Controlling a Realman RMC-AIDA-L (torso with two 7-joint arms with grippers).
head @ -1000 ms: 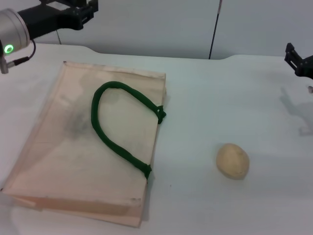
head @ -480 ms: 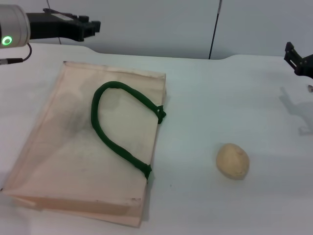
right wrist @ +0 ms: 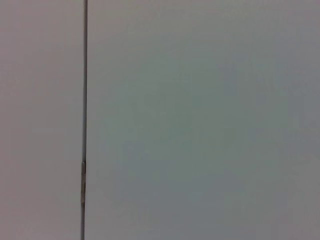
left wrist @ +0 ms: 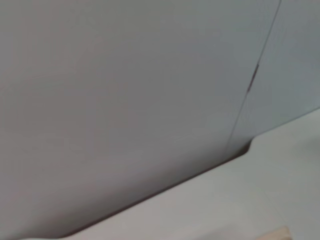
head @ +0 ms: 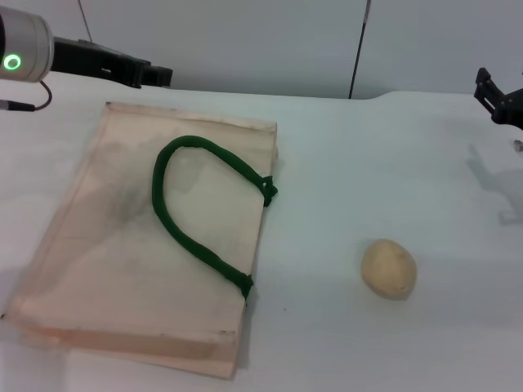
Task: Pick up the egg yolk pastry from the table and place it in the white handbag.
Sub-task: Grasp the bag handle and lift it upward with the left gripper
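- Up at your far left, the left gripper (head: 151, 75) is hanging above the table (head: 343, 163) just past the white handbag's (head: 106, 269) far edge; you cannot tell its opening.
- Your right gripper (head: 494, 96) is sitting at the right edge, equally unreadable.
- You are seeing the egg yolk pastry (head: 390, 269) lying right of the flat bag, well apart.

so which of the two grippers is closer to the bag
The left gripper, near the bag's far corner. The right gripper sits off at the table's far right edge, beyond the pastry.
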